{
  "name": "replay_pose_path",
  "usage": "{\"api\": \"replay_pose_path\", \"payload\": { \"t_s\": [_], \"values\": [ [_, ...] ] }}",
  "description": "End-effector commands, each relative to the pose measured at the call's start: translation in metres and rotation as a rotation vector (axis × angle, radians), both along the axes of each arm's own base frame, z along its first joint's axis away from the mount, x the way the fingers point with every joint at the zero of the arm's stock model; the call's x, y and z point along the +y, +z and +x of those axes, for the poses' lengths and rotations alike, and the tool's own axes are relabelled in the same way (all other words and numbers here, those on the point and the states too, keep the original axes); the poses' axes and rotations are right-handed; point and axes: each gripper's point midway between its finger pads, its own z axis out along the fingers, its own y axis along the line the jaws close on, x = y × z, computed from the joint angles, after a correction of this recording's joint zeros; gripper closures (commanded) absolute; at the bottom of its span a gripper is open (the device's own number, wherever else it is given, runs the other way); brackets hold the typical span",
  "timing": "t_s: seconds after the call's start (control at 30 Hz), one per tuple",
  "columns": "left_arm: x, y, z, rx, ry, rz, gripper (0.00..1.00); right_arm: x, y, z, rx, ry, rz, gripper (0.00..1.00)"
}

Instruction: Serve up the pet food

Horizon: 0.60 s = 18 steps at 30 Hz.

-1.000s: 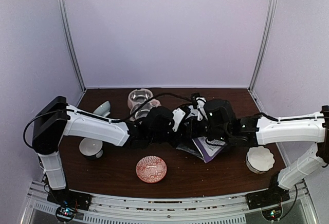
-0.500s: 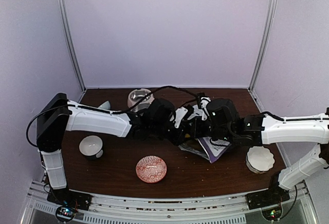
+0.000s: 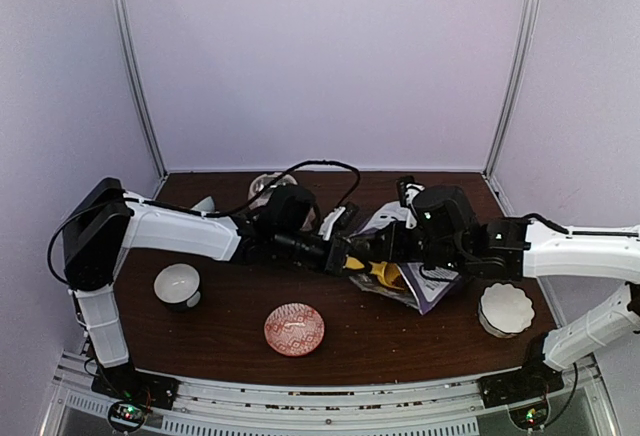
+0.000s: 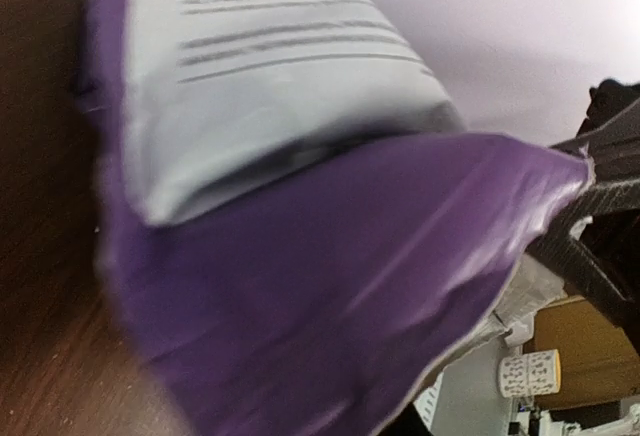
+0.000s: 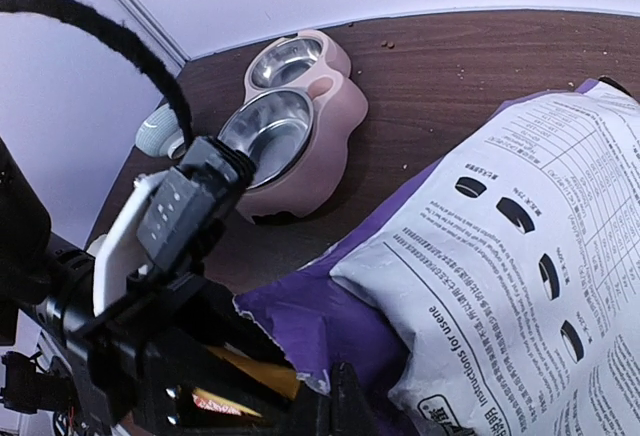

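Note:
The purple pet food bag (image 3: 425, 284) lies at the table's middle right, white back up. It fills the left wrist view (image 4: 300, 256) and shows in the right wrist view (image 5: 520, 256). Little kibble shows; most is hidden in the bag. My right gripper (image 3: 397, 248) is shut on the bag's torn purple mouth edge, as the right wrist view shows (image 5: 345, 396). My left gripper (image 3: 352, 259) holds the yellow scoop (image 3: 385, 274) at the bag's mouth; the scoop also shows in the right wrist view (image 5: 255, 374). The left wrist view shows none of its own fingers.
A pink double pet bowl (image 5: 300, 146) with steel inserts stands at the back, partly behind my left arm (image 3: 262, 186). A white bowl (image 3: 178, 284) sits left, a patterned plate (image 3: 294, 328) front middle, a scalloped white bowl (image 3: 505, 308) right. A grey object (image 3: 203, 205) lies back left.
My left gripper has turned and the yellow scoop now shows at the bag's mouth. My right gripper has shifted slightly right and back with the bag edge.

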Motion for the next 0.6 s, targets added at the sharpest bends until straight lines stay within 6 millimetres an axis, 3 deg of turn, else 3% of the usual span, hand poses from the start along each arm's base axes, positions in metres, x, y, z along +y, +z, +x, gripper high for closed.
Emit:
{"api": "replay_pose_path", "payload": {
  "t_s": [0.0, 0.33, 0.57],
  "values": [
    [0.027, 0.03, 0.032, 0.09, 0.148, -0.114, 1.0, -0.019, 0.037, 0.007, -0.053, -0.098, 0.075, 1.0],
    [0.056, 0.06, 0.04, 0.12, 0.232, -0.222, 1.0, -0.023, 0.046, 0.007, -0.059, -0.114, 0.101, 1.0],
    [0.071, 0.064, 0.029, 0.152, 0.2, -0.24, 1.0, -0.031, 0.058, 0.007, -0.071, -0.142, 0.131, 1.0]
  ]
}}
